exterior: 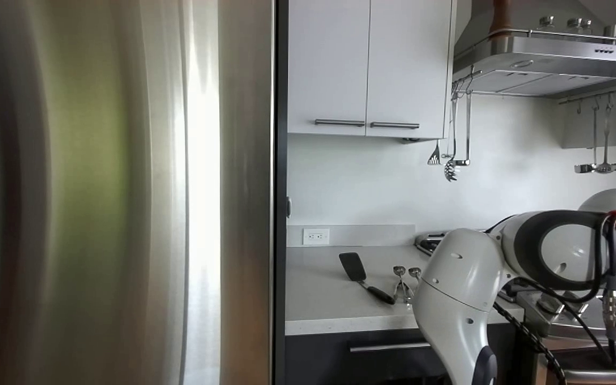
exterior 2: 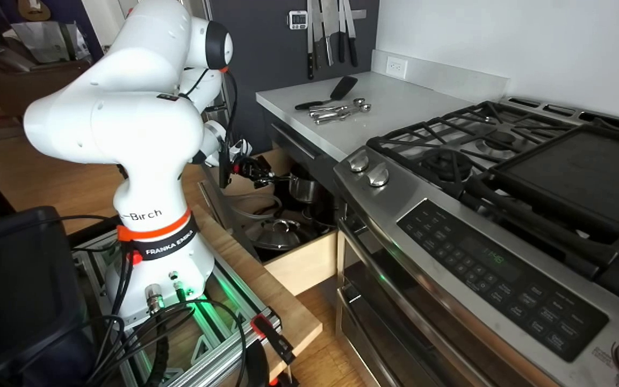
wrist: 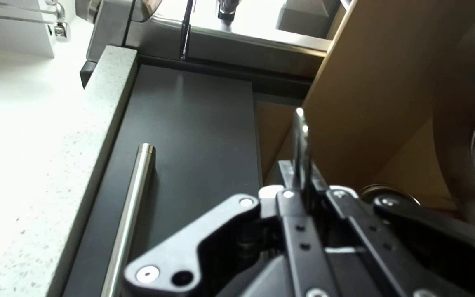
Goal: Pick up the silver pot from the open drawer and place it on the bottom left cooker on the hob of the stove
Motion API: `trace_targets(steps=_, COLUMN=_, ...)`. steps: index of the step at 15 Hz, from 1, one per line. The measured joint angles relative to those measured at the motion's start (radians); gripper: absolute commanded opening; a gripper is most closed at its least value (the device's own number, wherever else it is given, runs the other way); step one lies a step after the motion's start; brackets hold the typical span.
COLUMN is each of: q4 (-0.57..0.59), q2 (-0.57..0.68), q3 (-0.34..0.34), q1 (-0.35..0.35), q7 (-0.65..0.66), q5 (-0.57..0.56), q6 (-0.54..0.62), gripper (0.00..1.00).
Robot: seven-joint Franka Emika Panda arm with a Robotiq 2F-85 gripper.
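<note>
The silver pot (exterior 2: pixel 305 190) is upright in the open drawer (exterior 2: pixel 304 262), close to the cabinet front. My gripper (exterior 2: pixel 281 178) is at its side, shut on its handle. In the wrist view the shiny handle (wrist: pixel 302 140) stands between the two fingertips of my gripper (wrist: pixel 302 173), and the pot's body is hidden. I cannot tell whether the pot is clear of the drawer floor. The hob's black grates (exterior 2: pixel 427 134) lie to the right of the counter, with a front left burner (exterior 2: pixel 445 164) behind the knobs. In an exterior view the arm (exterior: pixel 460 278) covers much of the stove (exterior: pixel 549 315).
A lid (exterior 2: pixel 279 234) and a clear hose (exterior 2: pixel 256 207) lie in the drawer. The countertop edge (exterior 2: pixel 299 115) and a closed drawer's bar handle (wrist: pixel 132 206) are close to the gripper. A black spatula (exterior 2: pixel 336 92) and metal scoops (exterior 2: pixel 336 112) lie on the counter. A griddle (exterior 2: pixel 589 172) covers the hob's middle.
</note>
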Motion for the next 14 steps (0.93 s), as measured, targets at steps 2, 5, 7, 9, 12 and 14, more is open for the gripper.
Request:
trace_targets(steps=2, q4=-0.020, q2=-0.019, q3=0.009, q1=-0.013, q7=-0.014, q5=0.002, q6=0.007, gripper=0.02)
trace_targets(steps=5, q4=-0.047, q2=-0.044, q3=0.022, q1=-0.028, q7=-0.034, q5=0.006, q6=0.013, gripper=0.02)
trace_targets(steps=7, q4=-0.063, q2=-0.059, q3=0.031, q1=-0.036, q7=-0.044, q5=0.008, q6=0.016, gripper=0.02)
trace_targets(steps=9, q4=-0.077, q2=-0.072, q3=0.041, q1=-0.040, q7=-0.048, q5=0.011, q6=0.018, gripper=0.02)
trace_targets(steps=12, q4=-0.099, q2=-0.089, q3=0.062, q1=-0.041, q7=-0.051, q5=0.012, q6=0.018, gripper=0.02)
trace_targets(steps=14, q4=-0.114, q2=-0.097, q3=0.081, q1=-0.040, q7=-0.056, q5=0.012, q6=0.019, gripper=0.02)
